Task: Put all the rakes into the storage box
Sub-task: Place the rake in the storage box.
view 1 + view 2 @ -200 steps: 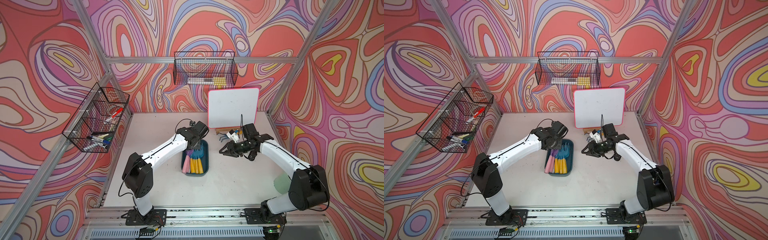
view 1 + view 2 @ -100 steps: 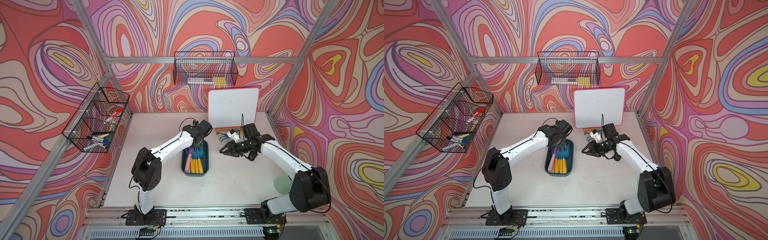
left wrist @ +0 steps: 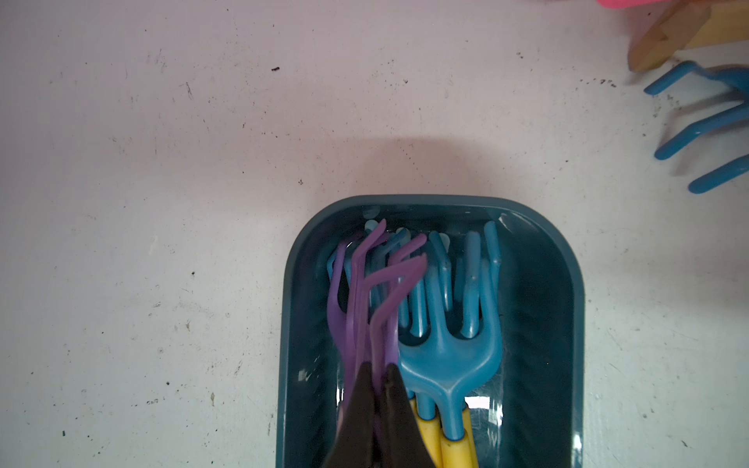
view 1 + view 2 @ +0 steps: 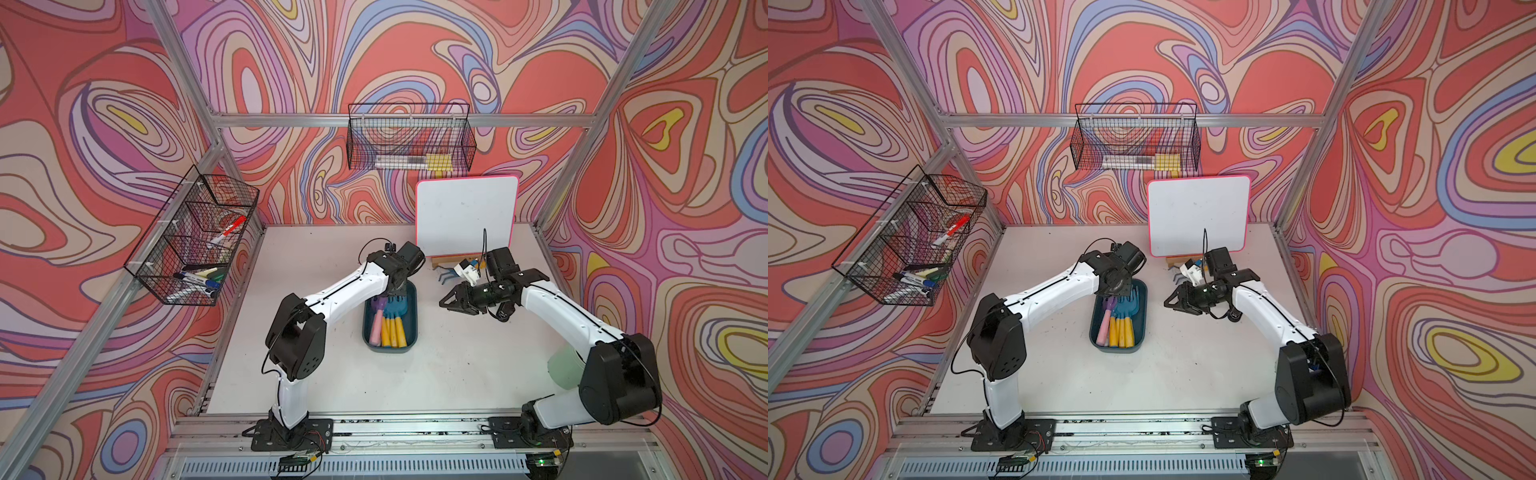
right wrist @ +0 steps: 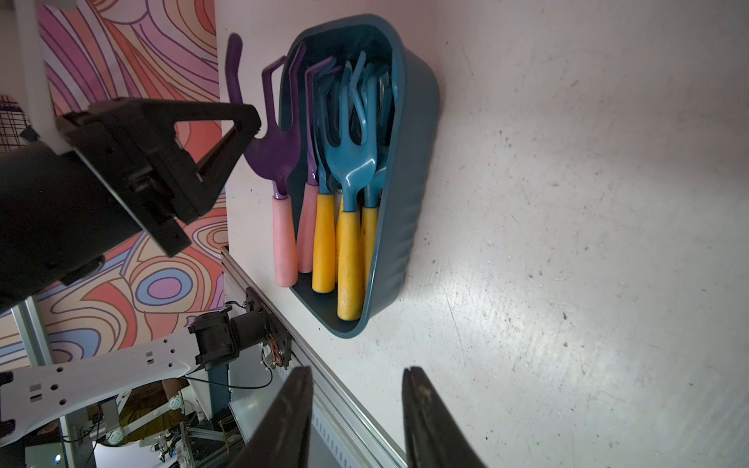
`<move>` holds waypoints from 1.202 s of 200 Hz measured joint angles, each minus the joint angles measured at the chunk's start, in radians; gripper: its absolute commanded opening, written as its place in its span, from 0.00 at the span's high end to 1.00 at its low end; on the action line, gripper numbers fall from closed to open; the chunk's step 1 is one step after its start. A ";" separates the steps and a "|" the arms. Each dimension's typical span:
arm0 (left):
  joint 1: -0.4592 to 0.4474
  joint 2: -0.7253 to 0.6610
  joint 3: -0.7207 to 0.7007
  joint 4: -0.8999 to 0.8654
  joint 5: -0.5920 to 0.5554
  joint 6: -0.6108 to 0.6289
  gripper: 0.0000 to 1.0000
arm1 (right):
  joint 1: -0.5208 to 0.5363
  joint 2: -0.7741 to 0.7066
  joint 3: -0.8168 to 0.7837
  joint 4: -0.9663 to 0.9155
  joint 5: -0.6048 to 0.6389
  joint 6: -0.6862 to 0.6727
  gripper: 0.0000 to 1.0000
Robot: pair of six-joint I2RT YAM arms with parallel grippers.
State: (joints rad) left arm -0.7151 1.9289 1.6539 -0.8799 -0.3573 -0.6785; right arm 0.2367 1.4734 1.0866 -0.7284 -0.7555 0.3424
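We've got the purple rake (image 5: pixel 279 162), pink-handled (tines bent), pinched at its head by the left gripper (image 3: pixel 379 377), hanging over the teal storage box (image 5: pixel 409 170); right gripper (image 5: pixel 356 381) jaws spread, empty.

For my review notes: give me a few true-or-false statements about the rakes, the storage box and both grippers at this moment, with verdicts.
1. The left gripper has its fingers closed on a purple rake. True.
2. The right gripper holds a blue rake. False: its fingers are apart and hold nothing.
3. The storage box is empty. False: it holds several blue rakes with yellow handles.
4. A loose blue rake lies on the table outside the box, near the whiteboard. True.
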 measured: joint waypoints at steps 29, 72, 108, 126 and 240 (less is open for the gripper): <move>0.000 0.014 -0.009 0.004 0.003 -0.015 1.00 | 0.000 0.000 0.000 0.000 0.004 0.000 0.62; -0.007 0.016 -0.034 0.004 0.014 -0.039 0.89 | 0.000 0.000 0.000 0.000 0.008 0.000 0.62; -0.026 0.042 -0.034 0.003 0.040 -0.047 0.74 | 0.000 0.000 -0.006 0.000 0.008 0.000 0.62; -0.037 0.067 -0.023 -0.001 0.044 -0.048 0.73 | 0.000 0.000 -0.006 0.001 0.009 0.000 0.62; -0.091 0.093 0.033 -0.045 0.080 -0.009 0.70 | -0.001 -0.007 -0.006 -0.001 0.078 0.011 0.60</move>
State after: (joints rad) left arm -0.8062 2.0220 1.6867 -0.9245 -0.2775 -0.6872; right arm 0.2359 1.4666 1.0805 -0.7292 -0.6773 0.3531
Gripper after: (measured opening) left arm 0.287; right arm 0.390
